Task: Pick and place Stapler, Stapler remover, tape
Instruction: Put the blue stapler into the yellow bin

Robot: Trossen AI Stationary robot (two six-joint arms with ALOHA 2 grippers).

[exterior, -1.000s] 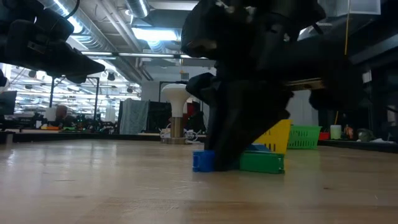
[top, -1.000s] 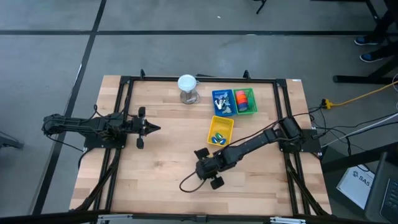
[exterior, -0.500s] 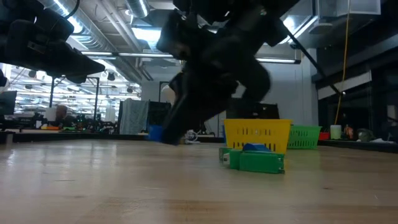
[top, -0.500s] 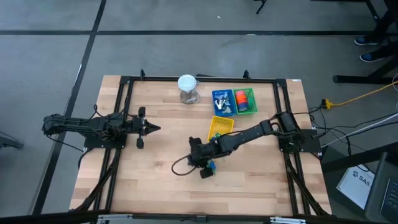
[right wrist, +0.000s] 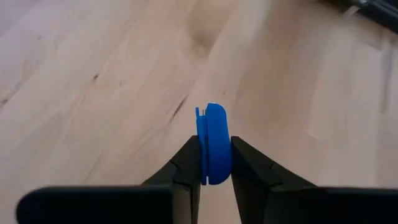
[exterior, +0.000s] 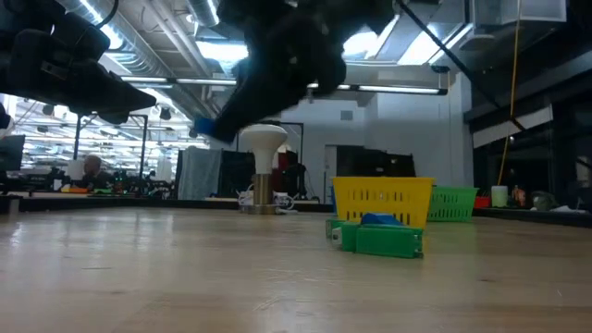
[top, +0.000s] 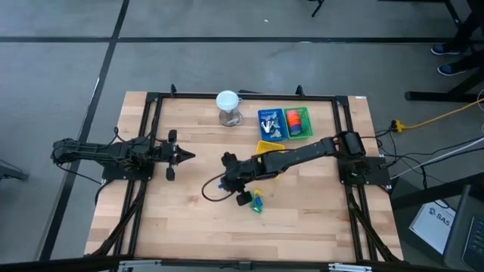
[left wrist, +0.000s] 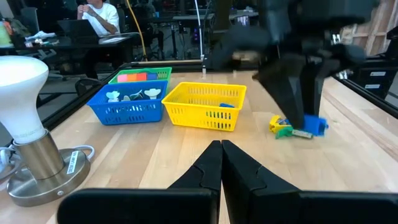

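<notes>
My right gripper (top: 224, 180) (right wrist: 211, 171) is shut on a slim blue stapler (right wrist: 211, 140) (exterior: 205, 127) above the table's middle. A green stapler (top: 257, 202) (exterior: 377, 241) lies flat on the wood nearby. The grey stapler removers lie in the blue basket (top: 271, 125) (left wrist: 130, 99). The orange and red tape pieces lie in the green basket (top: 298, 122) (left wrist: 140, 76). The yellow basket (left wrist: 205, 106) (top: 265, 146) is partly under my right arm. My left gripper (top: 185, 156) (left wrist: 221, 155) waits shut at the table's left. My right gripper pinches the blue stapler's two flat sides (right wrist: 212, 163) between its two fingers. The fingers slant down, coming from the table's right side. The stapler stands on edge, sticks out past the fingertips (right wrist: 186, 162), and is lifted clear of the table.
A white lamp-shaped thing on a metal foot (top: 228, 107) (left wrist: 25, 137) stands at the far middle. A black cable loop (top: 208, 193) hangs from my right wrist. Black frame rails (top: 151, 136) run along the table's sides. Bare wood lies between the two grippers.
My right gripper has risen from beside the green stapler and swung toward the table's left and a little toward its far edge, tipping flatter, with the blue stapler held. The blue stapler is now lifted clear. The green stapler has stayed in place.
</notes>
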